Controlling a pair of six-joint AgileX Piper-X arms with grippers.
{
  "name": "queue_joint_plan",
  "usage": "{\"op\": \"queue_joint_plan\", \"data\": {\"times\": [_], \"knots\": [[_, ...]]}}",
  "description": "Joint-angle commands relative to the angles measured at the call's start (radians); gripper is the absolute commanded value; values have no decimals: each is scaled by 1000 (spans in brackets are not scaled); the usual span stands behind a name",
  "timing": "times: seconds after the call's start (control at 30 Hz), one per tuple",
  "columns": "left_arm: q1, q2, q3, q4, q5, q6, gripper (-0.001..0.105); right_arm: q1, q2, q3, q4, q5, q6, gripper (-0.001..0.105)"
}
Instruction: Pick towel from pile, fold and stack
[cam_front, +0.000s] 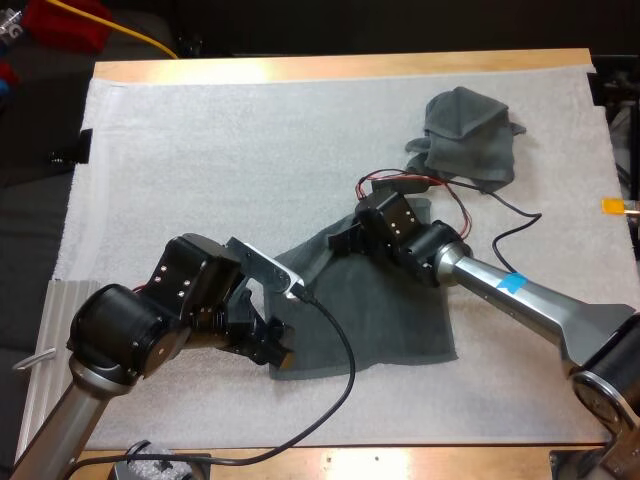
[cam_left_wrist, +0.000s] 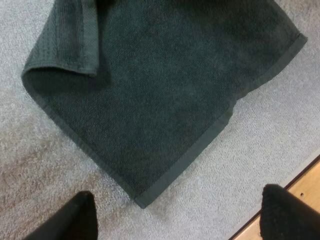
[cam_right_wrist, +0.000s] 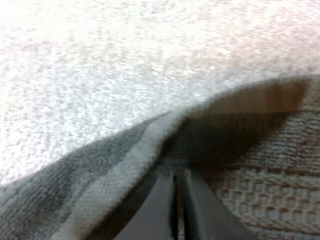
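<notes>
A dark grey-green towel (cam_front: 390, 310) lies spread on the white mat, one side facing the table's near edge. My left gripper (cam_front: 272, 350) hovers at its near left corner; in the left wrist view its black fingers (cam_left_wrist: 75, 220) stand wide apart, clear of the towel's corner (cam_left_wrist: 145, 197), so the left gripper (cam_left_wrist: 180, 215) is open. My right gripper (cam_front: 342, 243) sits at the towel's far edge. In the right wrist view the right gripper (cam_right_wrist: 176, 200) is shut, pinching the lifted hem of the towel (cam_right_wrist: 135, 155). A crumpled towel (cam_front: 468, 135) rests at the far right.
The white mat (cam_front: 220, 150) covers most of the wooden table (cam_front: 300, 68), with bare mat to the far left. The table's near wooden edge (cam_left_wrist: 305, 187) lies close to my left gripper. A ribbed grey block (cam_front: 62, 300) sits at the mat's left side.
</notes>
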Motion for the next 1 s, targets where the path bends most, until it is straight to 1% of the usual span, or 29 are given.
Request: {"op": "queue_joint_plan", "data": {"times": [0.0,0.1,0.17,0.2,0.27,0.37,0.5,0.67,0.8,0.87,0.97], "knots": [[-3,-5,-5,11,-16,-10,65,-3,1,-4,7,-25,4,1],[-3,-5,-5,11,-16,-10,65,-3,1,-4,30,-84,4,1],[-3,-5,-5,11,-16,-10,65,2,1,-4,39,-153,4,1],[-3,-5,-5,11,-16,-10,65,3,1,-4,43,-164,4,1],[-3,-5,-5,11,-16,-10,65,5,1,-4,44,-238,4,1],[-3,-5,-5,11,-16,-10,65,8,1,-4,45,-304,4,1],[-3,-5,-5,4,-16,-22,65,40,1,-4,45,-310,4,1],[-3,-5,-5,-18,-16,-47,65,93,1,-4,45,-268,4,1],[-3,-5,-5,-17,-16,-47,65,102,17,-4,51,-254,13,1],[-3,-5,-5,-17,-16,-51,65,102,34,-4,56,-254,48,1],[-3,-5,-5,-17,-16,-55,65,102,49,-4,57,-254,57,1]]}}
